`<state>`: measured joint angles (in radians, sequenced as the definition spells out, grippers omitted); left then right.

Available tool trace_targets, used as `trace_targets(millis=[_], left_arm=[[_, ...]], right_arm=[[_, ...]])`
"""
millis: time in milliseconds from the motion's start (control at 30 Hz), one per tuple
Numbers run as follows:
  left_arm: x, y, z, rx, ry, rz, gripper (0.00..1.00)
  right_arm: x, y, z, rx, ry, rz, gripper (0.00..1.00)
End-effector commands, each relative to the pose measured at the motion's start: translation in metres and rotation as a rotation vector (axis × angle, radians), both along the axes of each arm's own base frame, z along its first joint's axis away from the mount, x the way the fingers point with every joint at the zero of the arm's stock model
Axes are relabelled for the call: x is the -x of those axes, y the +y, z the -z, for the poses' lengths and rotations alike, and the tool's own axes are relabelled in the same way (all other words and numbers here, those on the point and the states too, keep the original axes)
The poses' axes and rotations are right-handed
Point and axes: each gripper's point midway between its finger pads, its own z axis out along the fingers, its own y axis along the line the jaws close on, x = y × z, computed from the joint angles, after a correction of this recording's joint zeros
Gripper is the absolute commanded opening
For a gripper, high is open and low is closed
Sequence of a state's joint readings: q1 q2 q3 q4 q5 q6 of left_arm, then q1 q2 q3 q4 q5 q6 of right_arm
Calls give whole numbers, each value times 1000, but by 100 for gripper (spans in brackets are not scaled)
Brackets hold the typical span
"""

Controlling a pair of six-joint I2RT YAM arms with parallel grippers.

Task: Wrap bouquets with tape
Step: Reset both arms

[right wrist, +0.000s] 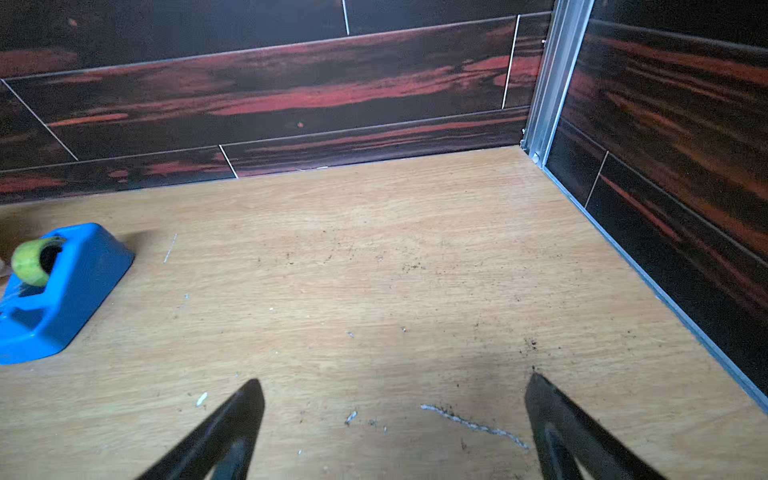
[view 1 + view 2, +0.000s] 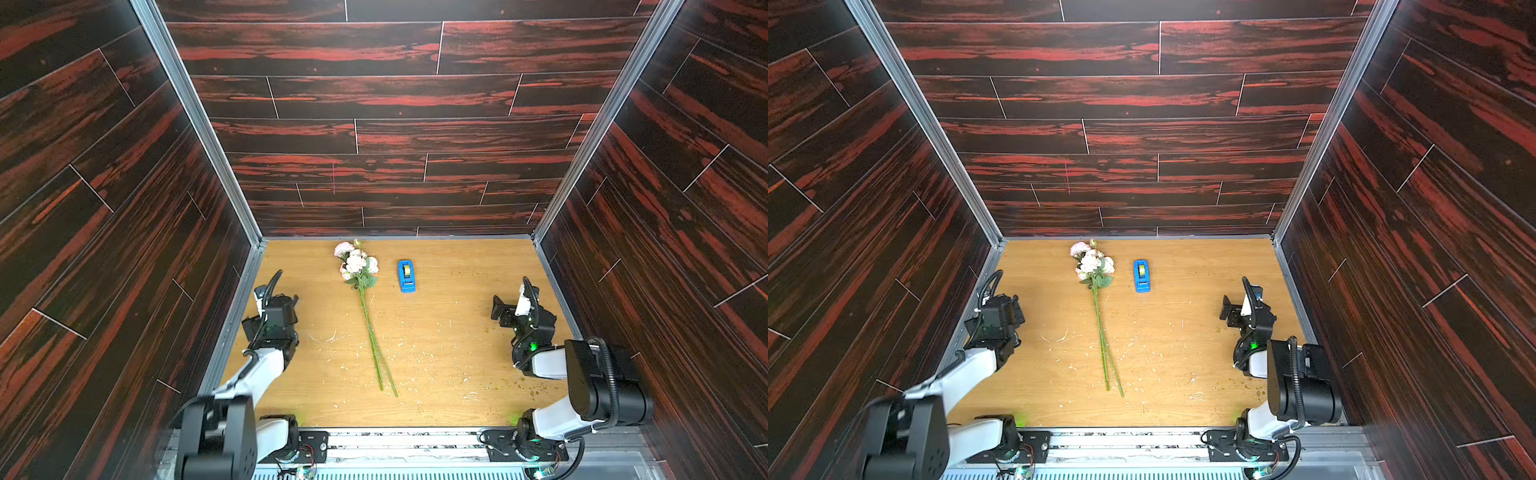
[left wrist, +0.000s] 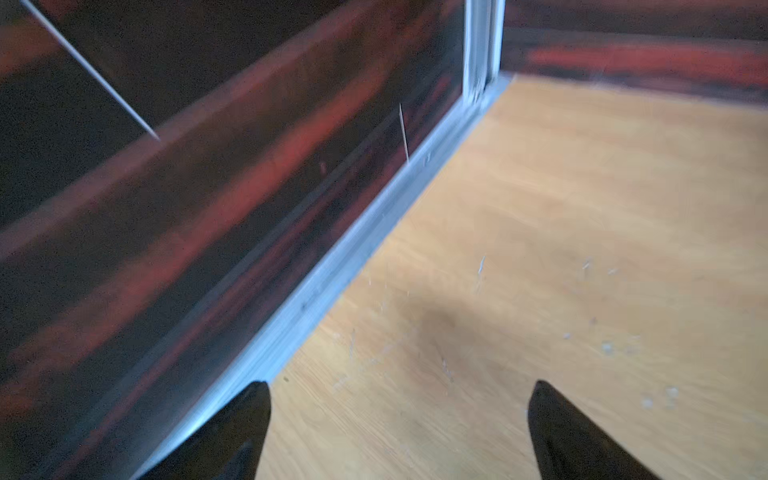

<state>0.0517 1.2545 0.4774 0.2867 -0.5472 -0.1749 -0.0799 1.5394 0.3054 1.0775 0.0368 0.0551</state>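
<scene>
Bouquet of thin green stems with pale pink-white ruffled blooms point(image 2: 366, 318) point(image 2: 1098, 318) is seen lying flat on the light wood-grain worktop point(image 2: 449, 332), a bit left of centre. The bloom cluster point(image 2: 356, 264) is placed close to the far edge, with the stems run back toward the near edge and splayed slightly at the cut ends. No wrap can be made out on the stems at this resolution.

Blue plastic tape dispenser point(image 2: 406, 276) point(image 2: 1142, 276) point(image 1: 62, 291) is set just to the right of the blooms, not touching them, also near the far edge. A yellowish-green tape roll point(image 1: 31, 262) is seated in it.

Left gripper point(image 3: 400, 384) is moving by the left edge of the worktop. Its black fingers point(image 3: 249, 415) are spread wide with only bare worktop and the aluminium edge rail point(image 3: 332, 270) seen between them, so nothing is held.

Right gripper point(image 1: 395, 379) point(image 2: 498, 309) is parked by the right edge, with the jaws likewise spread wide and nothing gripped. The dispenser is seen off to one side in its wrist view.

Both grippers are kept well apart from bouquet and dispenser.

Pale flecks and scraps of debris point(image 2: 415, 353) are scattered across the near half of the worktop. The worktop is enclosed on three sides by dark red-black wood-pattern wall panels point(image 2: 374, 124).
</scene>
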Motion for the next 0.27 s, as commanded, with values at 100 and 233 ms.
trace_targets(millis=[100,233], left_arm=[[-38,-30,-8,97,-259,181,99],[-50,-42,11,99,-212,268,99]], right_arm=[[-7,-1,-4,-7,-19,2,98],[-5,-2,-6,0,-29,5,98]])
